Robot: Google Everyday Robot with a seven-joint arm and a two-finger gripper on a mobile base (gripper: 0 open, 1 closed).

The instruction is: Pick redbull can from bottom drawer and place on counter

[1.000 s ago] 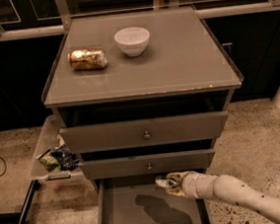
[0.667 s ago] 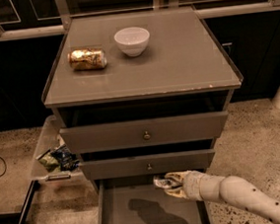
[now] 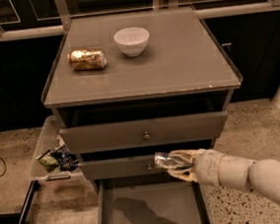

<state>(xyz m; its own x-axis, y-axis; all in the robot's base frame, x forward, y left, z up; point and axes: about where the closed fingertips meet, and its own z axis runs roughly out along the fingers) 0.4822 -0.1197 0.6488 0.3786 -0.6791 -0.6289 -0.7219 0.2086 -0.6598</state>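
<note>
The tool is closed around the redbull can. It holds the can roughly on its side, with the shiny end pointing left. The arm reaches in from the lower right. The can hangs above the open bottom drawer, level with the front of the middle drawer, so it is clear of the drawer floor.

The pick looks done, and the step in hand is the carry up to the counter. The next move calls for a lift past the two knobbed drawer fronts and the counter's pale edge. After that comes a reach inward over the bare right part of the top. That spot lies well apart from the gold can and the white bowl farther back. The can should be turned upright before release, or it may roll.
</note>
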